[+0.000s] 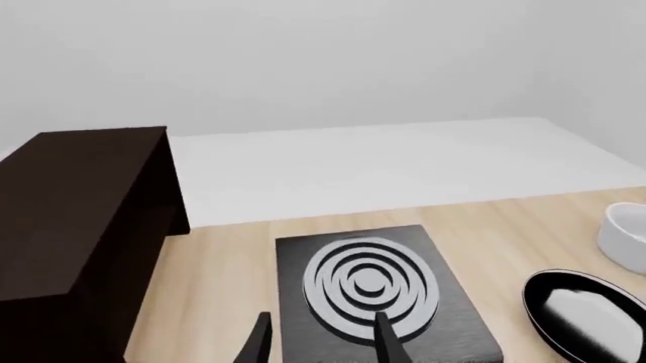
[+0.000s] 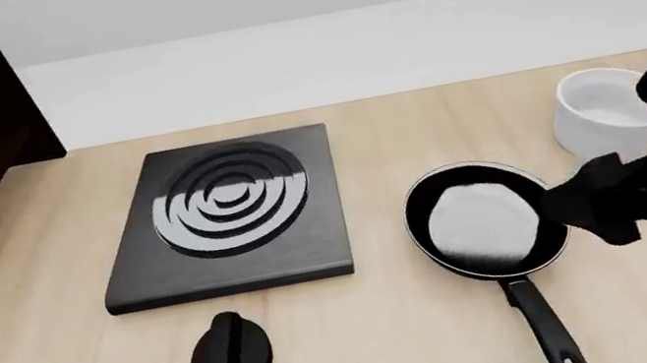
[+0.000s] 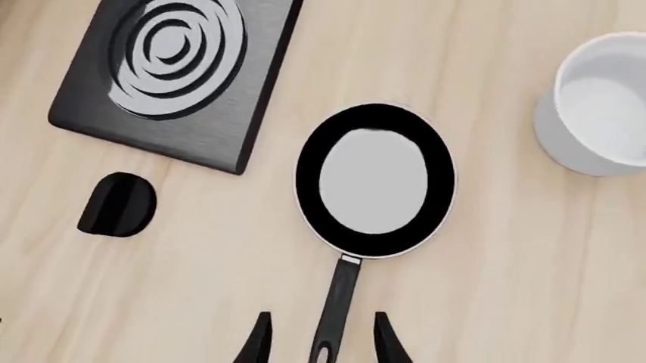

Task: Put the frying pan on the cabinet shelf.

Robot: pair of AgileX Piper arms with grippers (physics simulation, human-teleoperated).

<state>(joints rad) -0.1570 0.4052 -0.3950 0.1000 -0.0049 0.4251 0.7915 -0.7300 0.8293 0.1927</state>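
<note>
Looking down our right wrist, we see the frying pan (image 3: 374, 180) flat on the surface (image 3: 525, 257), its handle lying below our right fingers (image 3: 388, 340), which are apart and not touching it; our left fingers (image 1: 389, 340) are apart too.

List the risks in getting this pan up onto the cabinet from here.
1. The right gripper is open above the frying pan, not yet down around the handle; held there, the pan may droop or twist.
2. The cabinet shelf is at the far left, so the carry crosses the hob, with the knob nearby.
3. The white bowl stands close beside the pan and could get knocked.
</note>
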